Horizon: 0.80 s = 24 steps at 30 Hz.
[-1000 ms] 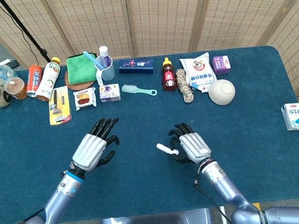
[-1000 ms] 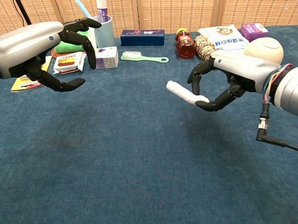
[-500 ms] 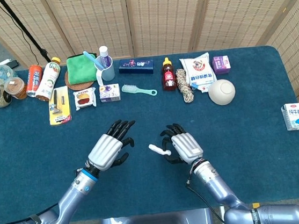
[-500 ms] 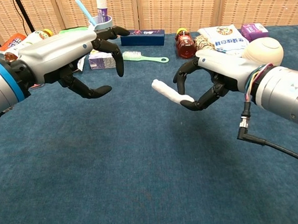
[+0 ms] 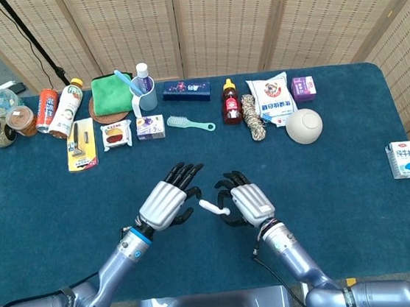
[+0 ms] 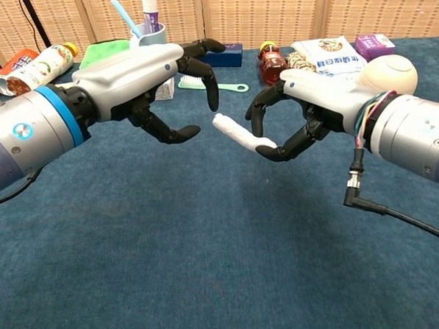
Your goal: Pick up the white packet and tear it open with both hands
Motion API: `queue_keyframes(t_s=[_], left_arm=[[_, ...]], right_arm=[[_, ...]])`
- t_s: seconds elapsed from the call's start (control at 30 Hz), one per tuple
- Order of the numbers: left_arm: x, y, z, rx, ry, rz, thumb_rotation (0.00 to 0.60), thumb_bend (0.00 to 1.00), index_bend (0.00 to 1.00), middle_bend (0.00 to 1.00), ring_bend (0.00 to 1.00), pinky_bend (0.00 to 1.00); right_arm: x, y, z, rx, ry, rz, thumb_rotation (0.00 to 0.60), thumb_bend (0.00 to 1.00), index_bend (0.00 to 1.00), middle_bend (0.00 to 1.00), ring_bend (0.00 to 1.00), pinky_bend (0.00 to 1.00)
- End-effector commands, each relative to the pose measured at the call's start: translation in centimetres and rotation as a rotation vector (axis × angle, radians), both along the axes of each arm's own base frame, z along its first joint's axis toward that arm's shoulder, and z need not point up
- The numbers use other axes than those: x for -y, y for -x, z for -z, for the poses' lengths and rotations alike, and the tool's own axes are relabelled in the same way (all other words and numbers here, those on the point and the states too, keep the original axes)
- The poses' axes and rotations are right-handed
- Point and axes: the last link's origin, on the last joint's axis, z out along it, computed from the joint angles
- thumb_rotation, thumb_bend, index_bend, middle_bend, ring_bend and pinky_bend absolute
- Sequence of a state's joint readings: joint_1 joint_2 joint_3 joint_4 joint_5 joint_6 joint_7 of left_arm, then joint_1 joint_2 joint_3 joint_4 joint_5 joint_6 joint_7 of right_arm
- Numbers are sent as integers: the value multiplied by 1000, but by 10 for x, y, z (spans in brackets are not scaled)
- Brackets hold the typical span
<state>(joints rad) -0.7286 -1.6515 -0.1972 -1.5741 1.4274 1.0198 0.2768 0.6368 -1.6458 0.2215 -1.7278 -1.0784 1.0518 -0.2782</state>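
The white packet (image 6: 236, 134) is a narrow white stick, held above the blue table. My right hand (image 6: 290, 113) pinches its right end between thumb and fingers, and its free end points left. My left hand (image 6: 173, 86) hovers just left of that free end, fingers curved and apart, holding nothing and not touching the packet. In the head view the white packet (image 5: 213, 208) shows between the left hand (image 5: 168, 203) and the right hand (image 5: 244, 201), near the table's middle front.
Along the back stand a red can (image 5: 47, 108), a bottle (image 5: 66, 108), a green cloth (image 5: 111, 91), a cup with toothbrush (image 5: 144, 90), a dark box (image 5: 186, 90), a teal brush (image 5: 189, 123), a sauce bottle (image 5: 230, 102), a bagged snack (image 5: 271, 98) and a round bowl (image 5: 304, 126). A milk carton (image 5: 403, 159) lies far right.
Both hands moved toward each other. The right hand carried the packet leftward, and the left hand swept right until its fingers are close to the packet's free end.
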Motion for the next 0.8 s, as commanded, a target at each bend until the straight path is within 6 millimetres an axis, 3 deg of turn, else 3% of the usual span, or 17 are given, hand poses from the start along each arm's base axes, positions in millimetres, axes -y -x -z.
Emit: queue_keyframes(t_s=[0.03,0.57,0.8], left_arm=[[-1,-5,3,1,3,0,600,347,426,27,0,27],[0,-14,14,7,36,-10,600,347,423,14,0,27],[0,-16,18,15,42,-21,600,347,467,14,0,27]], right_arm=[[-1,0,0,-2,-2,-1,600,472,580,235,83,0],[-2,-1,1,-2,-9,-3,600,472,580,235,83,0],[-1,-1,2,-2,-12,-3,600,472,580,235,82,0]])
